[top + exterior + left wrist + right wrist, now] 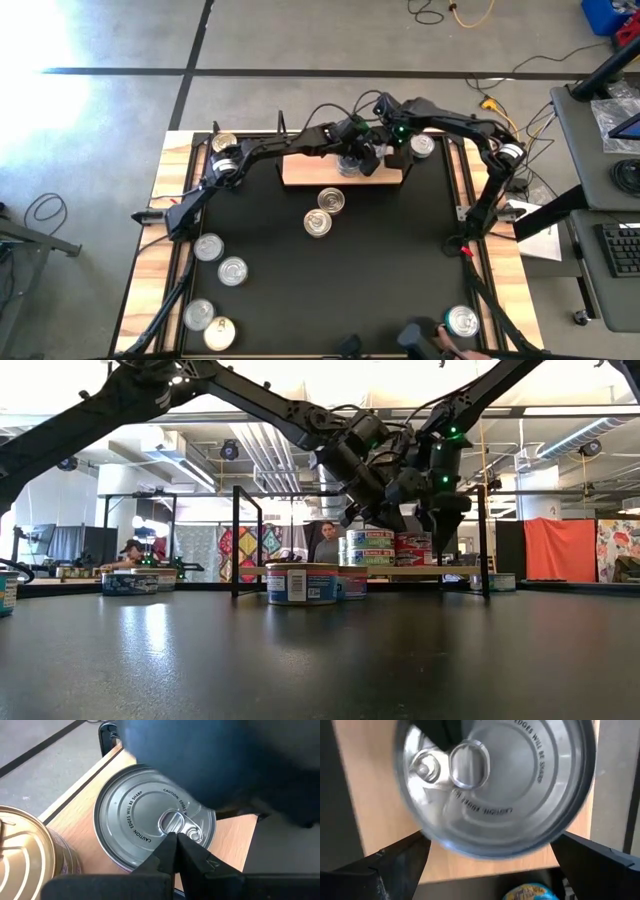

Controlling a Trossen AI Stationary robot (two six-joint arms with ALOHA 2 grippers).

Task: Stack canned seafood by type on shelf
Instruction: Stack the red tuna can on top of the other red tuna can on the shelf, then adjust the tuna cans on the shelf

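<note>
The shelf (300,172) is a light-wood board with black wire posts at the table's far edge. On it stand tins (370,546) stacked two high, next to red-labelled ones (413,545). Both arms meet over it. My left gripper (175,837) is shut, its tips over the pull tab of a silver-lidded tin (135,815); a gold-lidded tin (20,855) stands beside it. My right gripper (490,845) is open wide, its fingers standing on either side of a silver-lidded tin (520,795) above the board (375,795). My left gripper points its shut fingertips down, slanting, at the pull tab (172,822) on the silver lid. Whether they touch it, I cannot tell. My right gripper's open fingers (395,865) flank the tin; I cannot tell whether they touch its wall.
Two tins (331,201) (318,222) stand mid-table in front of the shelf. Several more sit near the left near corner (208,247) (219,333), one at the right near corner (462,321), one gold (224,143) and one silver (422,145) beside the shelf's ends.
</note>
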